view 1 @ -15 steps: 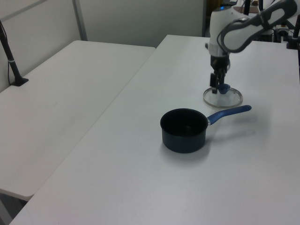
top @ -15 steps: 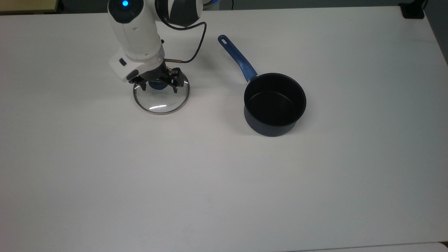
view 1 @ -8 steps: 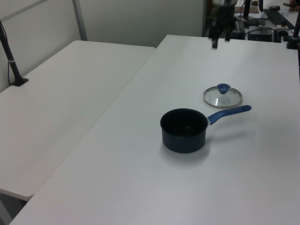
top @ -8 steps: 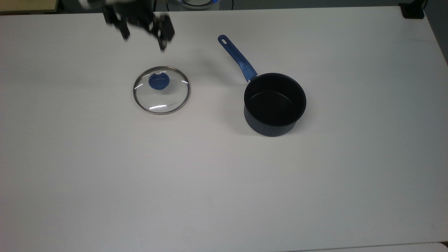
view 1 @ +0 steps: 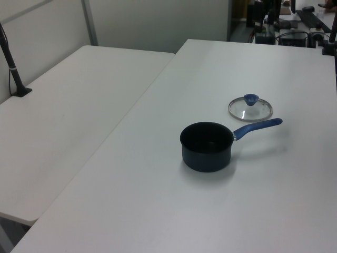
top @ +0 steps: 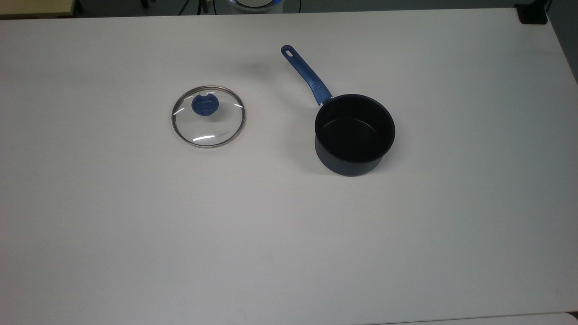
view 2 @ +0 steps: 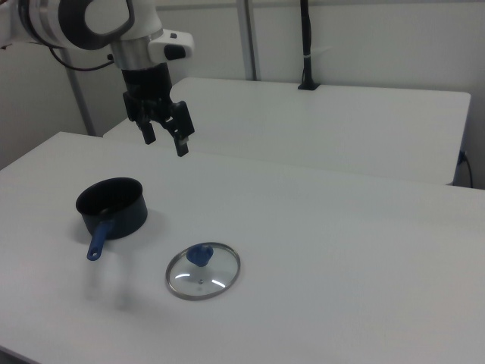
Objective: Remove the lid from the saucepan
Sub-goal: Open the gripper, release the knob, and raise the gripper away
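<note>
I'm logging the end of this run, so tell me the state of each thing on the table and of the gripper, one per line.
lid: off the pot, flat on the table, knob up, nothing touching it.
saucepan: uncovered, upright, empty, handle pointing toward the top view's upper left.
gripper: raised well above the table, fingers open, holding nothing.

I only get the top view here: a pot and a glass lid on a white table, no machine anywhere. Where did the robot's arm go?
Observer: In the right view the pincer hangs in the air, well above the table.
Operator: Is it carrying anything?
Observer: No. Its fingers are spread apart with nothing between them.
Operator: Is the lid lying flat?
Observer: Yes. From the side the lid rests rim-down on the table, blue knob up, apart from the saucepan.
</note>
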Motion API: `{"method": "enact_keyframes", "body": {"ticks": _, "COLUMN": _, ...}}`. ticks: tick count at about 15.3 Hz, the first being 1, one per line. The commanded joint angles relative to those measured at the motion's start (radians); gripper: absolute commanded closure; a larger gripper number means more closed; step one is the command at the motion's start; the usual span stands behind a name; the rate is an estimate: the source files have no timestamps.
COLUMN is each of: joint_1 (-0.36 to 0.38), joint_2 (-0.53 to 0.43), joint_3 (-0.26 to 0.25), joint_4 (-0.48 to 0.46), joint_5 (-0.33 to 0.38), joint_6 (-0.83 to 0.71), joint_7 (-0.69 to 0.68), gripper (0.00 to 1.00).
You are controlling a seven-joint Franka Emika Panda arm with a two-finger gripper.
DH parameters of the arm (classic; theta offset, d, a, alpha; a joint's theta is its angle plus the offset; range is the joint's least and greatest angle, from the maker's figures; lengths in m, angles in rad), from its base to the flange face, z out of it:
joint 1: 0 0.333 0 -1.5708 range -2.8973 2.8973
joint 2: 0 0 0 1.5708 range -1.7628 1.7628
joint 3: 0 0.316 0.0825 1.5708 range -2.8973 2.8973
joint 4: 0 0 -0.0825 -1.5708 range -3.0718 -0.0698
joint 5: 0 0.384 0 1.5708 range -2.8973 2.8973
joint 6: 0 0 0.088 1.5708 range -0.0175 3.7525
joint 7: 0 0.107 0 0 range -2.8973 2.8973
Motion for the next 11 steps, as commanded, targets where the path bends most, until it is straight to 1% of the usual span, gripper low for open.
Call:
{"method": "enact_keyframes", "body": {"ticks": 1, "joint_1": 0.023, "joint_2": 0.018, "joint_3": -0.034, "joint_4": 0.040, "joint_5": -0.012, "joint_6": 0.033, "joint_7": -0.184, "gripper": 0.00}}
{"method": "enact_keyframes", "body": {"ticks": 4, "joint_1": 0.023, "joint_2": 0.043, "joint_3": -0.034, "joint_4": 0.062, "joint_5": -0.014, "joint_6": 0.034, "joint_7": -0.182, "gripper": 0.00}}
{"method": "enact_keyframes", "body": {"ticks": 11, "joint_1": 0.026, "joint_2": 0.038, "joint_3": -0.029, "joint_4": 0.062, "joint_5": -0.011, "joint_6": 0.031, "joint_7": -0.181, "gripper": 0.00}}
